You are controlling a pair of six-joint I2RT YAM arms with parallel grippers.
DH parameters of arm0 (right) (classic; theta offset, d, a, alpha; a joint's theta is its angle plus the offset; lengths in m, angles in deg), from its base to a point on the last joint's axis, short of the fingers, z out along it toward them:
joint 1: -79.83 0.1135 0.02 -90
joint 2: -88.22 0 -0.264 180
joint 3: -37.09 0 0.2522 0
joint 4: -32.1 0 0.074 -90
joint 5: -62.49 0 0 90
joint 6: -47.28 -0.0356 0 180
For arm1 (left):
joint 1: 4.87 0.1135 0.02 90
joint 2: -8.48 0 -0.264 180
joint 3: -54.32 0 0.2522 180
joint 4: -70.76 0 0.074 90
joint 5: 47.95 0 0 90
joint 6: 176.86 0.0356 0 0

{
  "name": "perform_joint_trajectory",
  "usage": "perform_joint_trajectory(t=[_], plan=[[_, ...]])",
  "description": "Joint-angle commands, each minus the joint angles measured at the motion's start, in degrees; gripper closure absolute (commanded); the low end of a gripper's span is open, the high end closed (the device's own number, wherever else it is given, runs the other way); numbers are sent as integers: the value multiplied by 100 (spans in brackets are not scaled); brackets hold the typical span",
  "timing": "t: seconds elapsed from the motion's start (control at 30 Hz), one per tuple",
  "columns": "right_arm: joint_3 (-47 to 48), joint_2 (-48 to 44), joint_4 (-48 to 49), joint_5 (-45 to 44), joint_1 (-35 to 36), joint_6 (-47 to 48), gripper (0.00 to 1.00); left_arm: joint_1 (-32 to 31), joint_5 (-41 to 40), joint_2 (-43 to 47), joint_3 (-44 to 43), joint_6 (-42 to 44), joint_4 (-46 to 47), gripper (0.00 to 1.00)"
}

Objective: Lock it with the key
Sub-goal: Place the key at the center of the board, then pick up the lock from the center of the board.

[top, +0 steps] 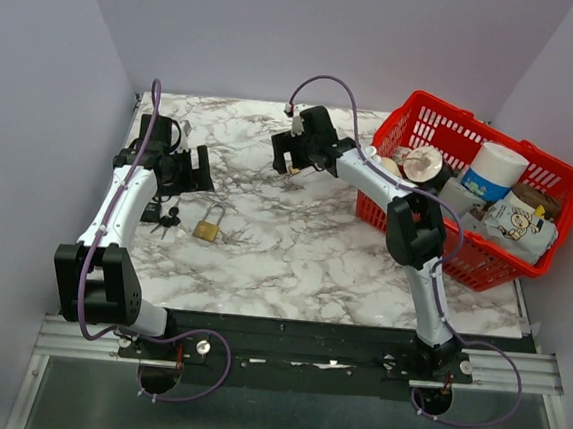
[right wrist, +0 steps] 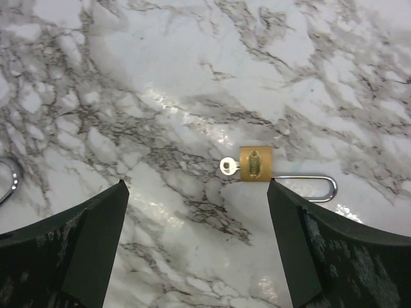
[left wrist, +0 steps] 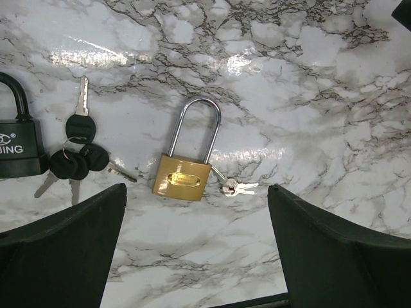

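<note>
While my left gripper (left wrist: 196,192) hangs over the marble table (left wrist: 308,83) with its jaws spread wide and nothing between them, I see a brass long-shackle padlock (left wrist: 182,178) lying flat under the gap. Small silver keys (left wrist: 239,187) lie just beside its lower corner. Further left in that wrist view lie a bunch of black-headed keys (left wrist: 76,157) and, cut off by the frame edge, a black padlock (left wrist: 18,144). My right gripper (right wrist: 198,186) is equally wide and empty. It hangs above a smaller brass padlock (right wrist: 255,162) that has a key (right wrist: 227,166) in its base and a thin shackle (right wrist: 308,179) stretching off to one side; whether that is latched I cannot tell. A red basket (top: 473,263) stands near the right arm.
</note>
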Motion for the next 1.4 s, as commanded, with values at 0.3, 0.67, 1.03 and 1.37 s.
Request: perform_joint_trajectory(t=[0.3,0.67,1.03,1.37], plan=[[977,894,-659,275,-171,-370,0,88,175,37,-125,-144,8,1],[827,947,-457,689,-321,-698,5,106,579,-16,-196,127,77,1],[230,-713,-623,1437,-145,-468,1,-158,1862,-2009,-2030,1043,1369,15],[-1649,-3068,-589,1166,66,15,0,-1097,1749,-4172,-4466,1306,1010,26]])
